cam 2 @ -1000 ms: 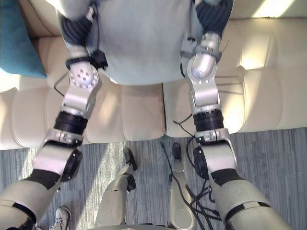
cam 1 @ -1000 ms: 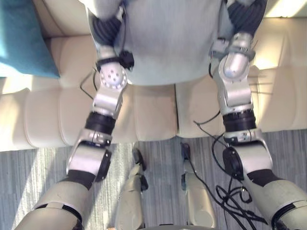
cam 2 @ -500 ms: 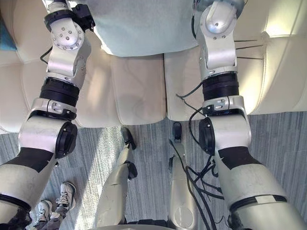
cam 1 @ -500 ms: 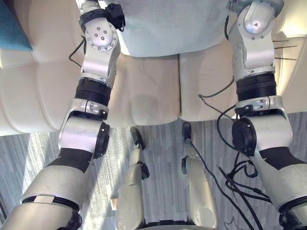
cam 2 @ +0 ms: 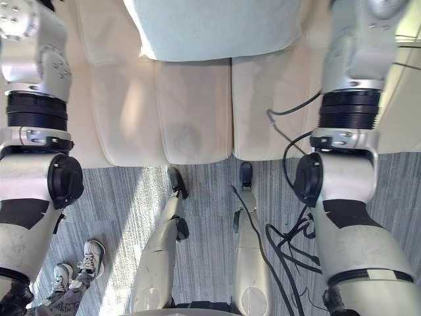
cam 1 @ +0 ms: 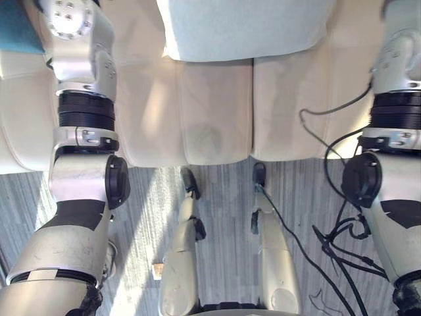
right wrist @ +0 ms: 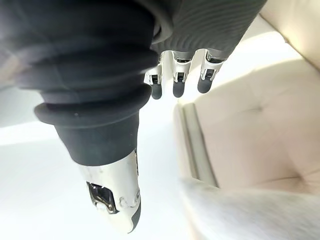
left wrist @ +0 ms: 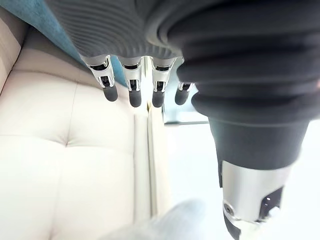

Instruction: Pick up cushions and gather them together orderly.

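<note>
**Pale cushion over mid-sofa, both hands open**

Left eye view: you see the pale grey cushion point(cam 1: 243, 29) over the middle of the cream sofa point(cam 1: 217, 112), toward its back edge and across the seam between two seat pads. You cannot tell whether it rests on the seat or is held above it. A teal cushion point(cam 1: 16, 29) sits at the sofa's left end, well apart from the pale one. Striped grey carpet point(cam 1: 145, 217) runs along the sofa's front edge.

Right eye view: a person's shoes point(cam 2: 91, 255) stand on the carpet, off the sofa's front left.

Left wrist view: the left hand point(left wrist: 132, 87) has its fingers point(left wrist: 107, 82) straight, side by side, closed on nothing. The teal cushion shows just behind them.

Right wrist view: the right hand point(right wrist: 177, 82) likewise has straight fingers point(right wrist: 207, 77), clamped on nothing, above the sofa seat.
</note>
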